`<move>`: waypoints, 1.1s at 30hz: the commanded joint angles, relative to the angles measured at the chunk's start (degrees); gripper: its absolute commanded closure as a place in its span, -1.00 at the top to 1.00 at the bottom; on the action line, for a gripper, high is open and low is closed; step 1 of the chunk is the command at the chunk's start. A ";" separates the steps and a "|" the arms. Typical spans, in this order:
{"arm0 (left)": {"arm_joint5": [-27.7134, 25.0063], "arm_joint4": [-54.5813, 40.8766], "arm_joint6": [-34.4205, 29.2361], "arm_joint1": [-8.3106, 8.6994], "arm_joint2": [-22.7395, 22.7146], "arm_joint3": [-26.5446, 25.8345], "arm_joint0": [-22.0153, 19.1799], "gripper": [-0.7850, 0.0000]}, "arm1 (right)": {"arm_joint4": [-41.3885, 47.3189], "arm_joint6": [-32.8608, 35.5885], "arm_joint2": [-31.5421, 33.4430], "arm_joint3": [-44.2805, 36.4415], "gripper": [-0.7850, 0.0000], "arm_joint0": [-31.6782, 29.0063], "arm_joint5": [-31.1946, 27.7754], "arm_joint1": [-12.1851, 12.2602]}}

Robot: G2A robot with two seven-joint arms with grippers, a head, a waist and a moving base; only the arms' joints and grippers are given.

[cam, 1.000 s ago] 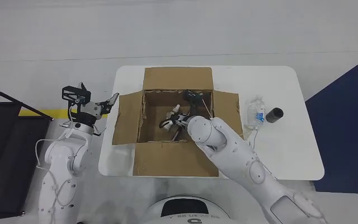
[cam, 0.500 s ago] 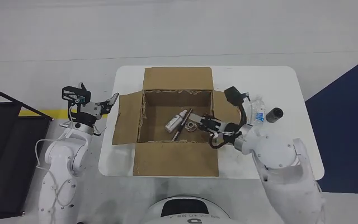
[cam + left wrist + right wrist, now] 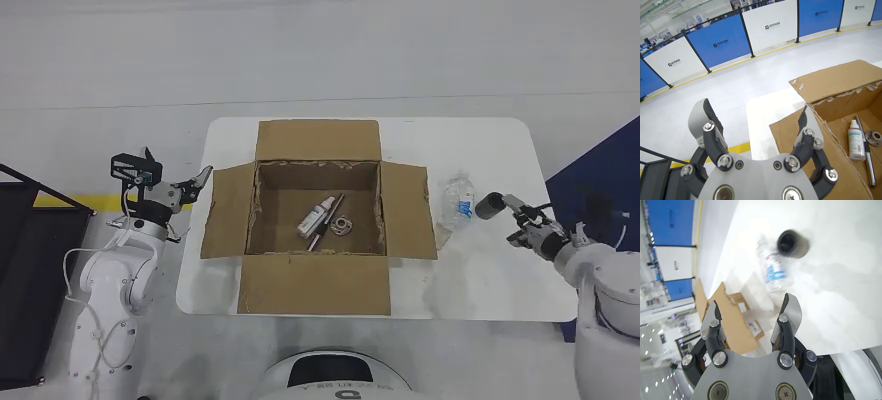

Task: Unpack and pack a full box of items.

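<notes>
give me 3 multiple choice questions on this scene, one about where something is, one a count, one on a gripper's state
1. Where does the clear bottle lie?
A in the box
B on the table beside an open flap of the box
C in a gripper

2. How many things lie in the box?
A one
B five
C three

3. How is the right gripper?
A open and empty
B shut on the clear bottle
C shut on a flap of the box

Answers:
1 B, it lies on the white tabletop next to the flap.
2 C, a spray bottle, a metal rod and a flange.
3 A, its fingers stand apart with nothing between them.
</notes>
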 commanded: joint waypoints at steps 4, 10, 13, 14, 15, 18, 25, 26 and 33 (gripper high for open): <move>0.00 0.00 0.00 0.00 0.00 0.00 0.00 1.00 | -9.31 3.04 -3.99 8.76 0.15 6.30 3.08 1.58; 0.00 0.00 0.00 0.00 0.00 0.00 0.00 1.00 | -14.96 5.16 -11.00 22.14 0.00 16.31 2.27 2.90; 0.00 0.00 0.00 0.00 0.00 0.00 0.00 1.00 | -17.10 5.20 -13.28 27.40 0.01 19.68 2.23 3.37; 0.00 0.00 0.00 0.00 0.00 0.00 0.00 1.00 | -17.68 5.05 -13.90 28.72 0.03 20.68 2.39 3.50; 0.00 0.00 0.00 0.00 0.00 0.00 0.00 1.00 | -17.86 5.08 -14.42 29.91 0.00 21.51 2.35 3.61; 0.00 0.00 0.00 0.00 0.00 0.00 0.00 1.00 | -18.08 5.17 -15.31 31.97 -0.01 23.13 2.27 3.93; 0.00 0.00 0.00 0.00 0.00 0.00 0.00 1.00 | -18.55 4.51 -16.94 34.02 -0.06 24.68 2.93 4.55; 0.00 0.00 0.00 0.00 0.00 0.00 0.00 1.00 | -18.77 4.31 -17.38 34.39 -0.09 24.86 3.13 4.62; 0.00 0.00 0.00 0.00 0.00 0.00 0.00 1.00 | -18.99 3.33 -20.09 36.54 -0.79 26.18 4.11 5.15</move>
